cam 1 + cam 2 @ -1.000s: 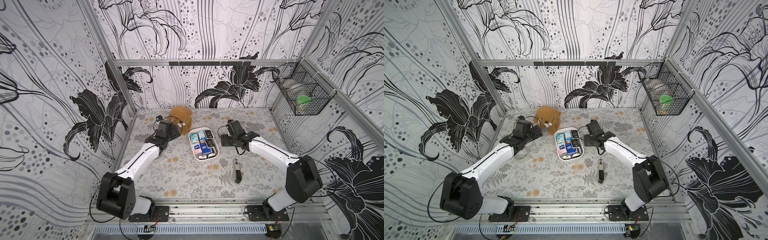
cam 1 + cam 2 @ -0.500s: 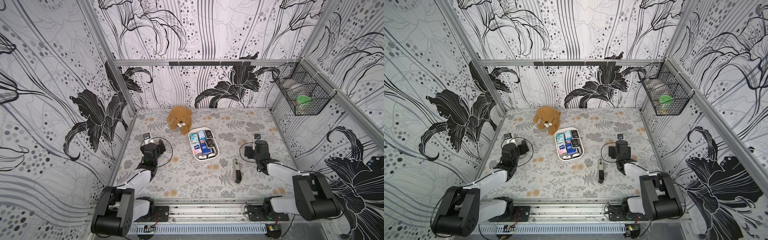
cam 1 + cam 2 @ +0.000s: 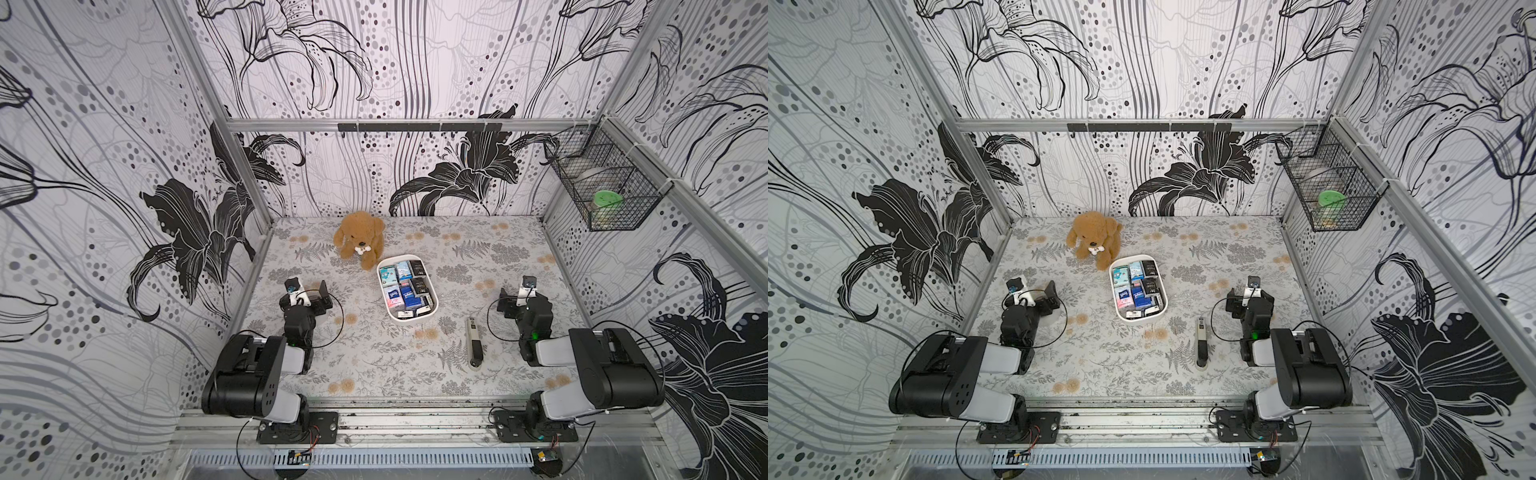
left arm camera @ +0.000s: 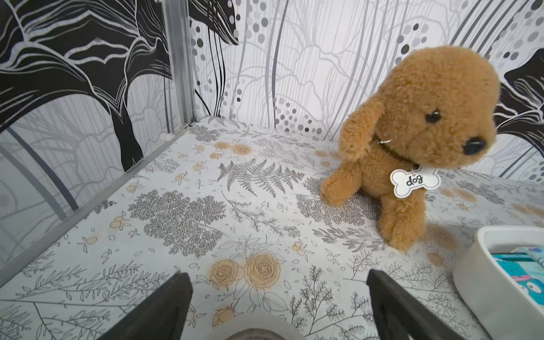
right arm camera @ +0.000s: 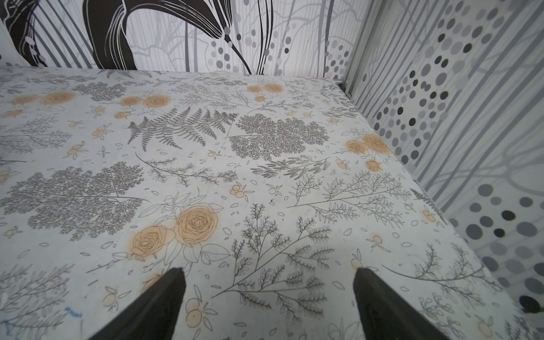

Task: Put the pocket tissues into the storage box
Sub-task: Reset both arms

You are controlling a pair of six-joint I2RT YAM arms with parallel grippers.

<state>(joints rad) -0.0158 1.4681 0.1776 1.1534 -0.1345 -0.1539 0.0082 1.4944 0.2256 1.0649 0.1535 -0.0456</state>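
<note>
Storage box (image 3: 415,318) lengthwise front-to-back

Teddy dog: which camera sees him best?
The left wrist view: the teddy dog is close up, and his bone tag reads "dog". Both top views show him small, next to the storage box. The right wrist view misses him.
</note>
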